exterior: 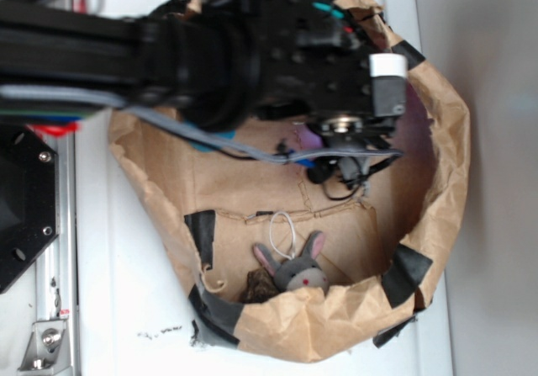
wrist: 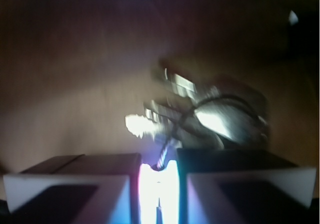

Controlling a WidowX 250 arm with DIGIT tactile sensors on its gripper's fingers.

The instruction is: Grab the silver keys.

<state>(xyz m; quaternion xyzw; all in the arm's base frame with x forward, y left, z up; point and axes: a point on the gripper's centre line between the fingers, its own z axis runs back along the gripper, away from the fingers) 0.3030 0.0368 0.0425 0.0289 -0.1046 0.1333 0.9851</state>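
The silver keys [wrist: 200,115] show in the wrist view as a blurred shiny bunch just beyond my fingertips, a little right of centre. One thin wire ring of the bunch runs down into the narrow bright slit between my two fingers. My gripper [wrist: 159,170] is shut on that ring. In the exterior view the gripper [exterior: 340,156] points down into the paper-lined bin. The keys [exterior: 343,176] hang mostly hidden under it, above the bin floor. The arm hides the back of the bin.
The brown paper bin [exterior: 437,182] has crumpled walls patched with black tape. A grey plush bunny [exterior: 299,268], a brown lump [exterior: 261,285] and a white loop [exterior: 284,229] lie by its front wall. A purple object [exterior: 308,137] peeks from beneath the arm.
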